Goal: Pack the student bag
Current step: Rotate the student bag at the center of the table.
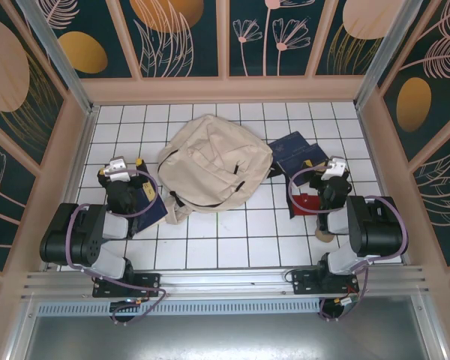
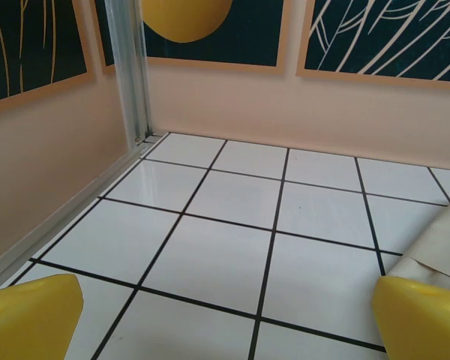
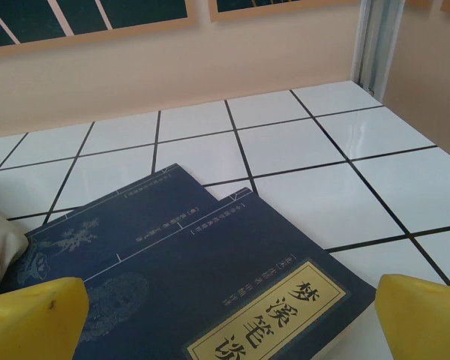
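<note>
The bag (image 1: 210,166) lay slumped at mid-worktop (image 1: 240,232), toward the far side, within reach of both arms and apparently staged for loading. Books (image 1: 300,154) lay against its right edge. The right arm (image 1: 364,221) held its jaws spread just above them, probably poised for a pickup. The left arm (image 1: 90,232), jaws equally spread and empty, waited beside the bag's left edge.
</note>
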`<act>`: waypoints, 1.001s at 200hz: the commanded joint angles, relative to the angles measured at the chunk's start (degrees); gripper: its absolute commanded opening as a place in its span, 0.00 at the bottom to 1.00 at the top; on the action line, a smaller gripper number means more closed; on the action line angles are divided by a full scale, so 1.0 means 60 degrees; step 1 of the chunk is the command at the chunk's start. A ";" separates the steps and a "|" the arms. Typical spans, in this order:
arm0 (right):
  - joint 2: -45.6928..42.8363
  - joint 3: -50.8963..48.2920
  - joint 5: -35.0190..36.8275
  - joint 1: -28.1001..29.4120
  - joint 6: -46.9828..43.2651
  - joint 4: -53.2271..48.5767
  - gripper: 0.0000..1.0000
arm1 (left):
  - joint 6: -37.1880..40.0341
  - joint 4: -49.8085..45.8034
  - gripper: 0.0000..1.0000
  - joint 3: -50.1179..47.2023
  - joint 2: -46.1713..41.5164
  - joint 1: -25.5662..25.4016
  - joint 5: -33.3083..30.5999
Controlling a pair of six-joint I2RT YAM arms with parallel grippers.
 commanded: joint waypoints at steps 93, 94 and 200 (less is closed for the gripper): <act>-0.0018 0.0181 -0.0230 -0.0051 0.0051 0.0134 0.99 | -0.0024 0.0132 0.99 0.0065 0.0040 0.0068 0.0021; -0.0024 0.0179 -0.0237 -0.0053 0.0051 0.0134 0.99 | -0.0021 0.0138 0.99 0.0065 0.0037 0.0068 0.0020; -0.2200 0.1071 0.0501 0.0288 -0.0052 -0.3128 0.99 | -0.0263 -0.0254 0.99 -0.0472 -0.1542 0.0076 -0.0683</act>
